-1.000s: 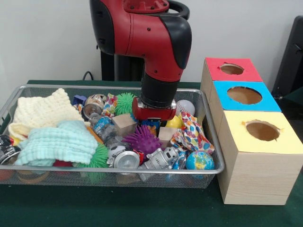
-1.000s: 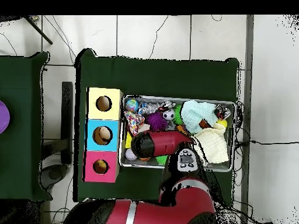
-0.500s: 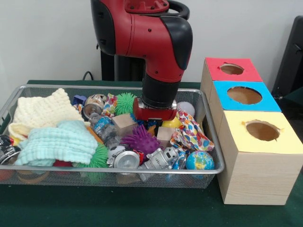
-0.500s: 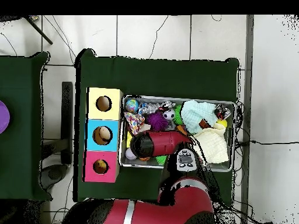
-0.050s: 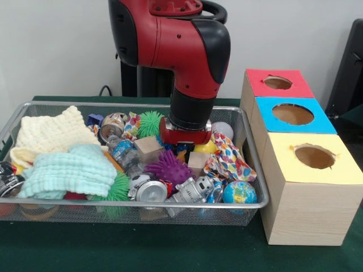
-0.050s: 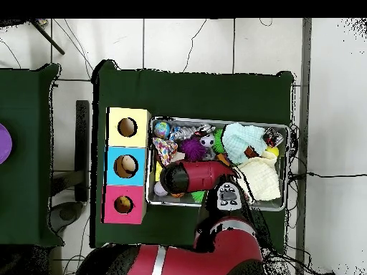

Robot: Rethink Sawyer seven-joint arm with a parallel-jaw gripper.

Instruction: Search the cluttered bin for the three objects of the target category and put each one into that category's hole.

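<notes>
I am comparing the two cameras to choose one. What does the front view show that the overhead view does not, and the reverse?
Only the front view shows the sides of the clutter under the arm, such as those of the wooden cubes. The gripper is low in the bin, its fingers hidden. Only the overhead view shows a pale object inside the blue box's hole and the whole green table. Both show the wire bin, the cloths and the three boxes.

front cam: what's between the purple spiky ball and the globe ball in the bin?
In the front view, a silver toy robot lies between the purple spiky ball and the globe ball, beside a crushed can.
</notes>
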